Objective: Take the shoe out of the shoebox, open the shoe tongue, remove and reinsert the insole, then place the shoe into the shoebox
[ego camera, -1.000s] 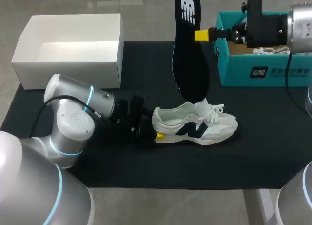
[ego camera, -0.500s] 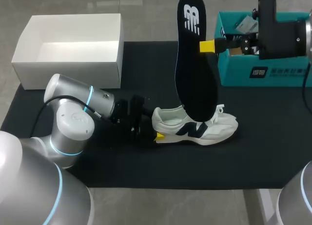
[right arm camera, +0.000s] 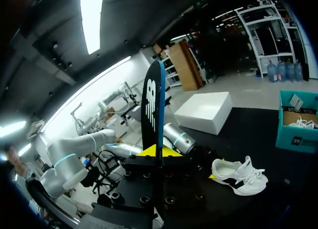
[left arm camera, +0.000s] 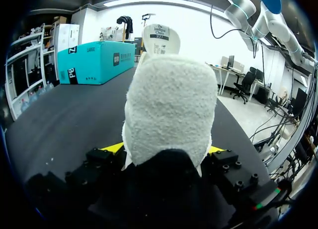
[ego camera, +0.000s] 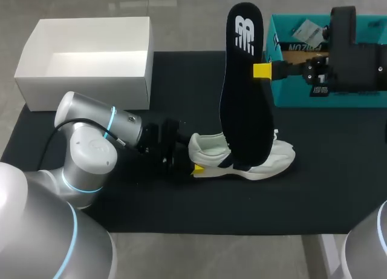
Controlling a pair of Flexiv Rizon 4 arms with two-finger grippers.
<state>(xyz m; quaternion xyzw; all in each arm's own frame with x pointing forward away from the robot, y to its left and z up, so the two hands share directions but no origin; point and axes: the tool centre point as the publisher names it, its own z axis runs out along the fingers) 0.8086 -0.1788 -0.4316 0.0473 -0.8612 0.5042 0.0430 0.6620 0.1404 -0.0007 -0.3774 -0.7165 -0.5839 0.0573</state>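
Shoe [ego camera: 242,161]: white, dark side logo, sitting on its sole on the desk [ego camera: 181,212], toe pointing right. Heel faces the left pincer [ego camera: 196,167], which is clamped on it from both sides. Tongue [left arm camera: 160,40] stands up past the heel. Insole [ego camera: 245,91]: black, white logo at the top end, out of the shoe, held near vertical, with the right pincer [ego camera: 261,70] gripping its edge. Its lower end overlaps the shoe's middle in head view, can't tell if they touch. Shoebox [ego camera: 287,94]: teal, open, far right of desk, apart from the shoe, second white shoe [right arm camera: 301,123] inside

Robotics lab: left arm [ego camera: 91,147], right arm [ego camera: 361,66] at black-topped table [ego camera: 181,212]
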